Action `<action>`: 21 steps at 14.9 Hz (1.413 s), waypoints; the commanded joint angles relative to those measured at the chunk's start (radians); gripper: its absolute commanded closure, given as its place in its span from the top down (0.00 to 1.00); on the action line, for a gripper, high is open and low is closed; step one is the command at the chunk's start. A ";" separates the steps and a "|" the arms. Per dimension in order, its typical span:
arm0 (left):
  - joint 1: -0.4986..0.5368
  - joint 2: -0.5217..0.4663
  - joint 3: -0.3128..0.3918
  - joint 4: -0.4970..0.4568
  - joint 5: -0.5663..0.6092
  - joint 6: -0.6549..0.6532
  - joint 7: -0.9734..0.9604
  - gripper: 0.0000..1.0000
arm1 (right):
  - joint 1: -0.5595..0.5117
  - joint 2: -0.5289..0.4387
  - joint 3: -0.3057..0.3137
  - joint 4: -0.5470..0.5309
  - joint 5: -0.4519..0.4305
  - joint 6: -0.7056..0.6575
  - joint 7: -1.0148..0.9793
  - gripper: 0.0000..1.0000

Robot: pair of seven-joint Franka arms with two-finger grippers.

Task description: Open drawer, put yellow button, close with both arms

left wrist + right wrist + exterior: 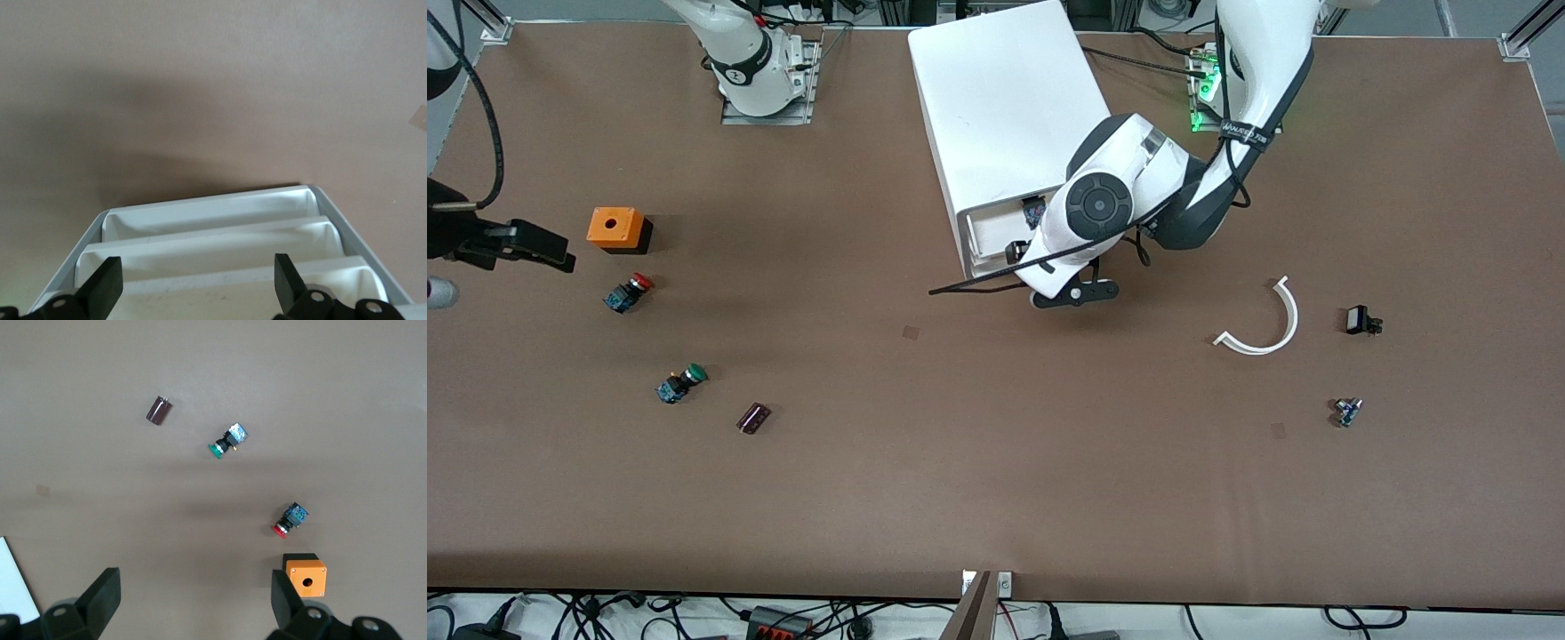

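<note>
The white cabinet lies at the robots' side of the table. Its highest drawer is shut, like the others. My left gripper is open right above that drawer's front, with the two lower drawer fronts showing below it. In the front view the left arm's hand covers much of the drawer. A small dark thing shows there; I cannot tell what it is. The yellow button lies on the table. My right gripper is open and empty, over the table beside the yellow button.
A red-capped button, a green-capped button and a brown cylinder lie toward the right arm's end. A white curved piece, a small black part and a small blue part lie toward the left arm's end.
</note>
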 commanded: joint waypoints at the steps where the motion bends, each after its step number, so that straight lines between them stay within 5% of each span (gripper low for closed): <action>1: 0.010 -0.058 -0.025 -0.082 -0.026 0.002 -0.002 1.00 | -0.008 -0.120 0.011 -0.181 -0.018 0.072 -0.018 1.00; 5: 0.001 -0.063 -0.027 -0.088 -0.044 -0.034 -0.002 1.00 | -0.005 -0.226 0.012 -0.326 -0.019 0.116 -0.018 1.00; 15: 0.044 -0.083 -0.055 -0.074 -0.024 -0.054 -0.024 1.00 | -0.013 -0.224 0.009 -0.320 -0.012 0.104 -0.061 1.00; 21: 0.171 -0.089 -0.056 0.065 0.222 -0.202 0.057 1.00 | -0.011 -0.230 0.005 -0.327 -0.010 0.113 -0.056 1.00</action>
